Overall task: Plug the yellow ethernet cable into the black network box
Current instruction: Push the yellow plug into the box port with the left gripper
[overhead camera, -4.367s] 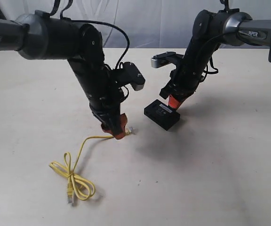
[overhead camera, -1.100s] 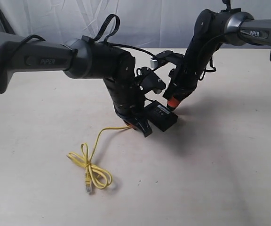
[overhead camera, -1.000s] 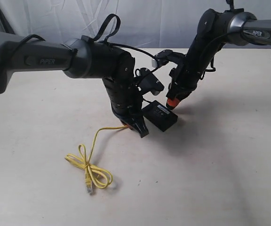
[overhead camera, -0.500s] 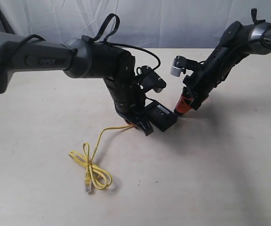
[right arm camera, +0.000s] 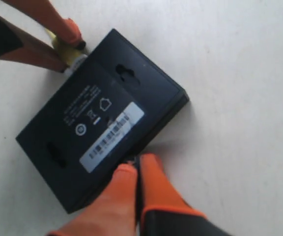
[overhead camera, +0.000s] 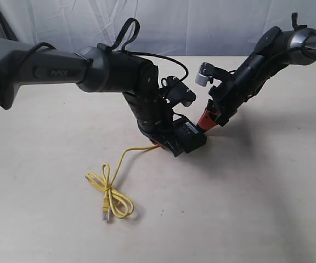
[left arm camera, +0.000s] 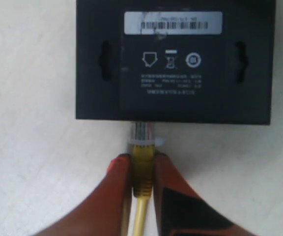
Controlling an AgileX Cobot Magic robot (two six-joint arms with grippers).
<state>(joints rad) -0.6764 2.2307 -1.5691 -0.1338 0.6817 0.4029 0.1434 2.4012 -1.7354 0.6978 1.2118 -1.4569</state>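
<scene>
Plug of yellow ethernet cable pinched in L gripper, at black network box edge; R gripper closed, empty, touching opp. side.

Cable against box (plug touching)

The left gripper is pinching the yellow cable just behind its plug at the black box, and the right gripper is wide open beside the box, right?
Not quite. The right gripper is shut, not wide open: the right wrist view shows its fingers together, tips at the edge of the black box. The left gripper does pinch the yellow cable behind its plug.
</scene>
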